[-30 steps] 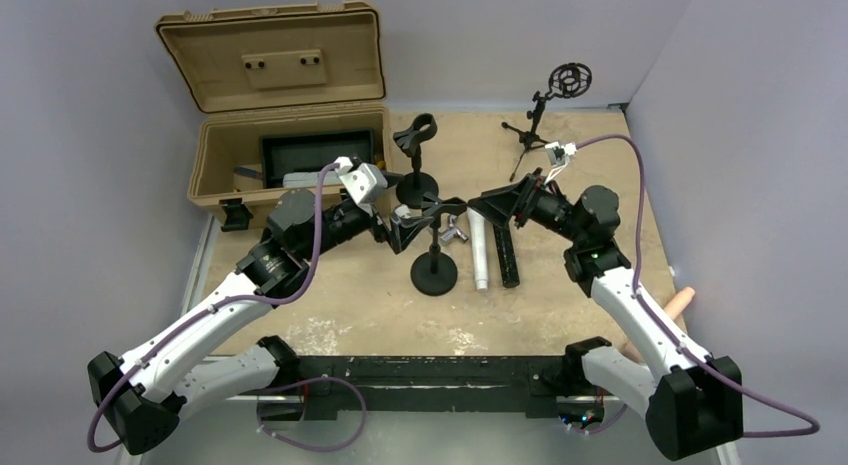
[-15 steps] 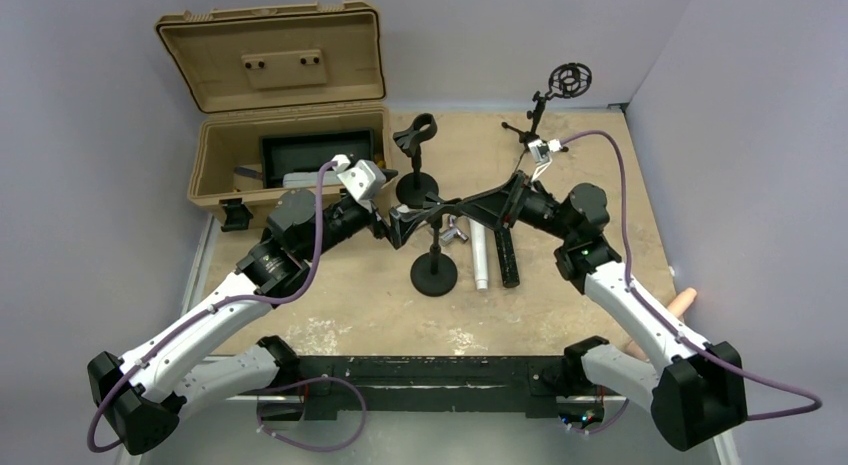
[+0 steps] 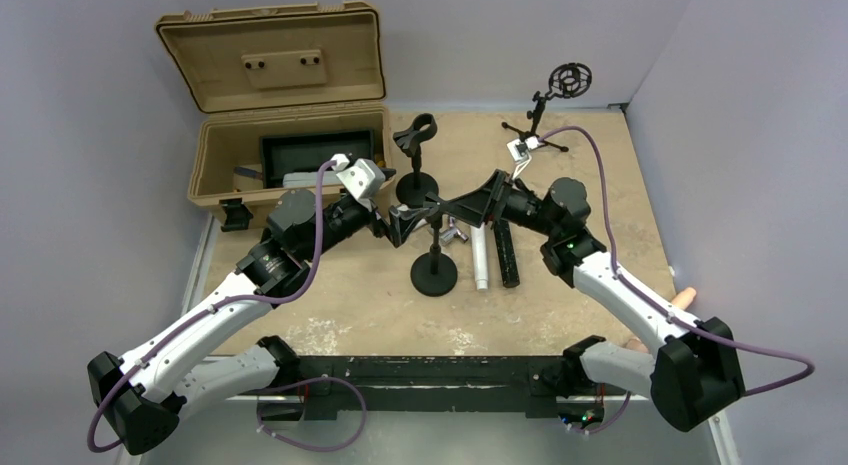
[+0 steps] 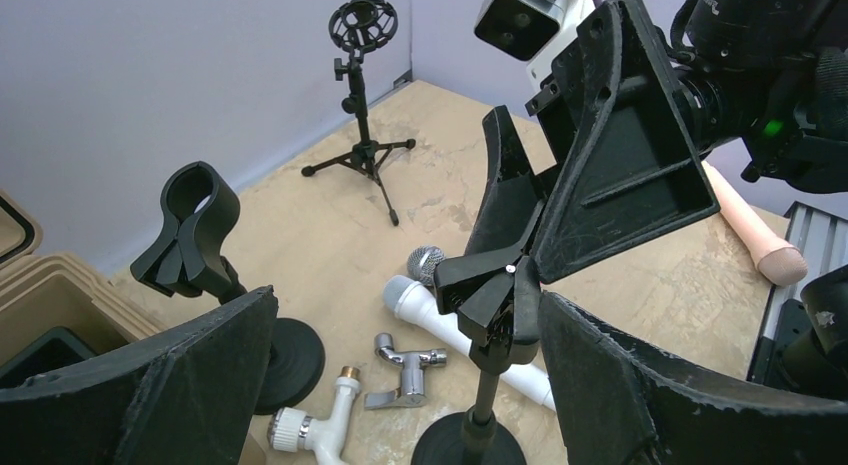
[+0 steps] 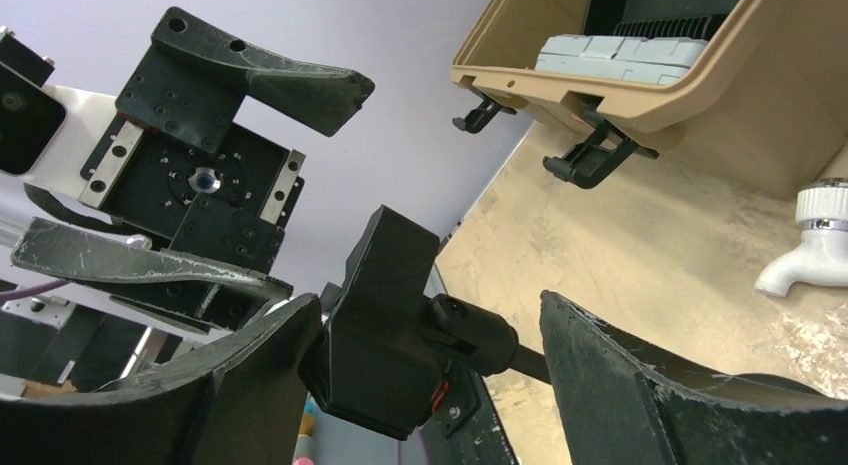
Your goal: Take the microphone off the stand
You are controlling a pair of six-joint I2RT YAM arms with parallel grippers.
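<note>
The left arm extends toward 2 o'clock, and the left gripper (image 3: 404,223) has its fingers spread wide. The right arm reaches toward 10 o'clock. The right gripper (image 3: 462,206) faces it closely, fingers likewise parted.

Soft, even light falls from overhead, bright and without harsh contrast. On the counter (image 3: 560,315) the round stand base (image 3: 426,279) throws only a faint, short shadow. The white microphone (image 4: 415,305) carries a mild sheen but no blown glare. Both wrist views bend lines toward their edges, and the jaws nearest each lens look slightly soft. The overhead view is sharp throughout.
</note>
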